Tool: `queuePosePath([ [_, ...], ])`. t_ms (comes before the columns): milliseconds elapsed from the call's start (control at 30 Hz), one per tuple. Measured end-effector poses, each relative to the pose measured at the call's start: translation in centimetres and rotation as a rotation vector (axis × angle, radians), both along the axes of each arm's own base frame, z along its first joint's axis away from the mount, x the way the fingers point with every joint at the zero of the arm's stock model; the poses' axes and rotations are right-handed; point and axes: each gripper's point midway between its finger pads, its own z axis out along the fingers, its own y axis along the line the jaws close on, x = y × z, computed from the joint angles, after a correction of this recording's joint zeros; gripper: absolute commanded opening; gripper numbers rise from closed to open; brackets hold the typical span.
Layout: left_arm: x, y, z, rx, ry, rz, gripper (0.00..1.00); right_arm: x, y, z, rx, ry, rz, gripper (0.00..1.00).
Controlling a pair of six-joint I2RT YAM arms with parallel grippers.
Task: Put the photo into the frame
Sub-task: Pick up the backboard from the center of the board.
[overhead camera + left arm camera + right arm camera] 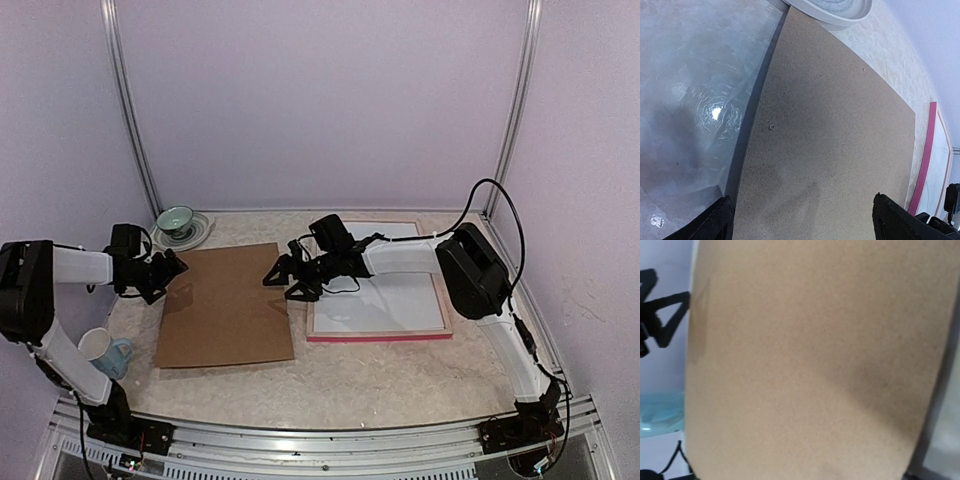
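One piece unseen: the photo shows in none of the three views. It may lie under the board or the mat, but I cannot tell.
Frame: the large rectangular picture frame with thin pale-wood rails and a bright pink edge (pixel 378 337) lies flat at centre right of the overhead view, pink edge along its lower side.
Inside it: a white mat sheet (pixel 385 300) fills the opening.
Beside it: a plain brown rectangular backing board (pixel 225 305) lies just left of the frame, its right edge close to the frame's left rail.
Right gripper (pixel 286 282): over the gap between board and frame, fingers spread, holding nothing. Its wrist view shows mostly brown board, very close.
Left gripper (pixel 172 268): at the board's upper left edge, fingers wide apart, nothing held.
Key relation: the frame lies to the right of both grippers, so the right arm is the nearer one.
Bystanders: a pale green bowl on a saucer (pixel 178 222) at upper left and a white and blue cup (pixel 100 348) at lower left.
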Motion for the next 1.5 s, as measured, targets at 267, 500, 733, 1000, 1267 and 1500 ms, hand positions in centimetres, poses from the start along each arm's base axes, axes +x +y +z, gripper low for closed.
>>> queuePosePath([
  [267,0.1,-0.1,0.2,-0.017,-0.009,-0.001,0.94,0.1,-0.3,0.5,0.042,0.011,0.012,0.84],
  [500,1.1,-0.3,3.3,-0.049,-0.120,0.001,0.94,0.1,-0.4,0.4,0.062,0.031,0.014,0.82],
  [733,2.3,-1.3,8.5,-0.097,-0.302,-0.041,0.93,-0.1,-0.4,0.3,0.059,0.036,0.021,0.81],
  [1000,2.5,-3.2,10.2,-0.180,-0.354,-0.103,0.93,-0.4,0.1,0.5,0.058,0.038,0.039,0.81],
  [1267,1.6,-6.4,12.1,-0.251,-0.381,-0.194,0.93,-1.3,1.9,2.3,0.100,-0.002,0.093,0.81],
  [1500,1.3,-7.6,14.7,-0.293,-0.446,-0.213,0.94,-1.1,2.3,3.0,0.116,-0.014,0.101,0.80],
])
